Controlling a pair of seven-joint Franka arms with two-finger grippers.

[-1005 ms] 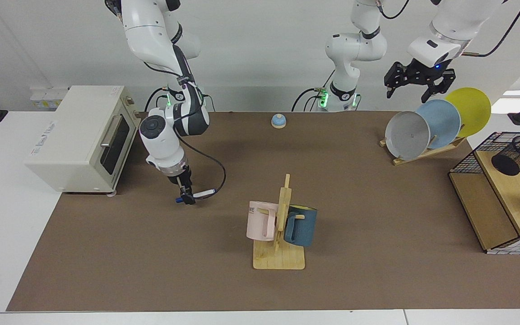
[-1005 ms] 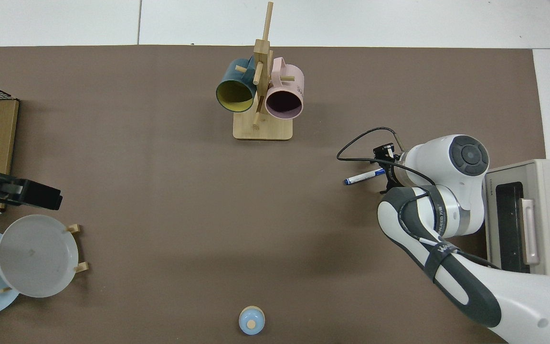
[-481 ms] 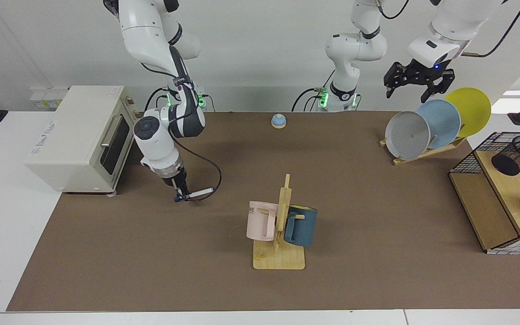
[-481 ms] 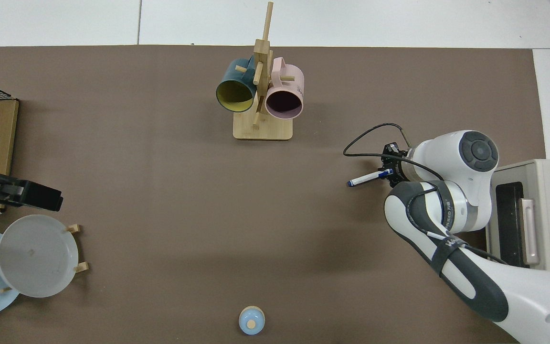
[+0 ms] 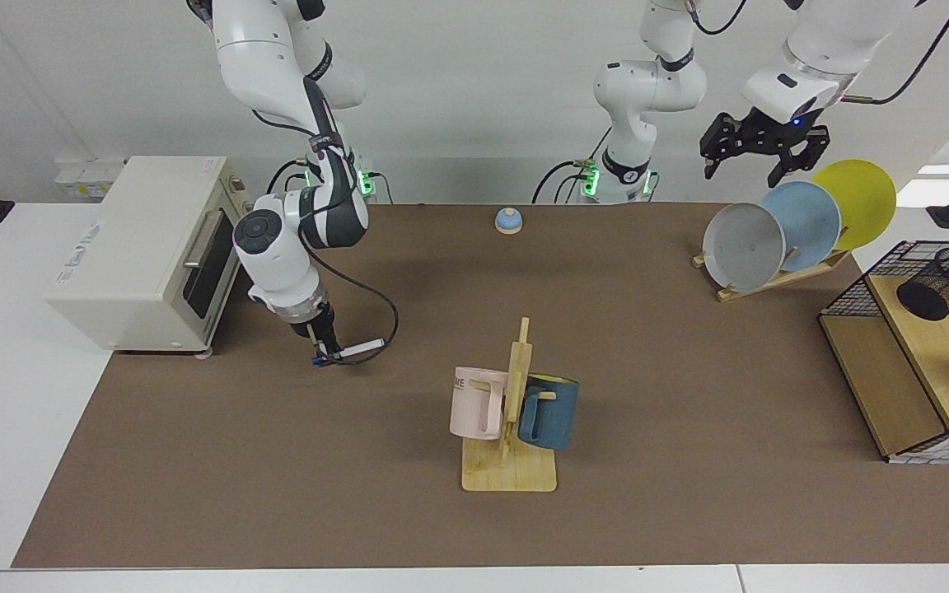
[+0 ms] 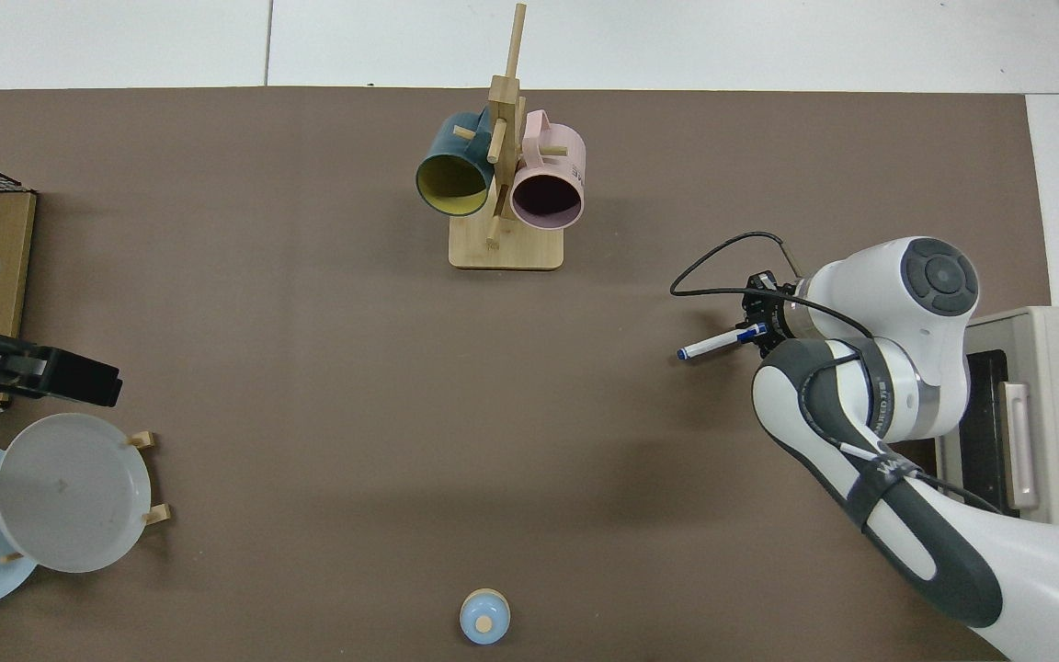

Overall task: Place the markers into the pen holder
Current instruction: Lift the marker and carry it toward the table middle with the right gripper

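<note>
I have the slim white marker (image 5: 357, 352) pinched at its blue-capped end in the right gripper (image 5: 324, 354), lying nearly level just above the brown counter (image 5: 277, 494) at about nine o'clock in the facing view, so I would lift it clear and tip it upright before the long carry. The pen holder (image 5: 946, 282) is a black wire-mesh cup on a wooden shelf at three o'clock, well apart; its narrow rimmed mouth wants a straight drop. The left gripper (image 5: 754, 161) waits with fingers spread above the smooth round plates (image 5: 804, 224).
</note>
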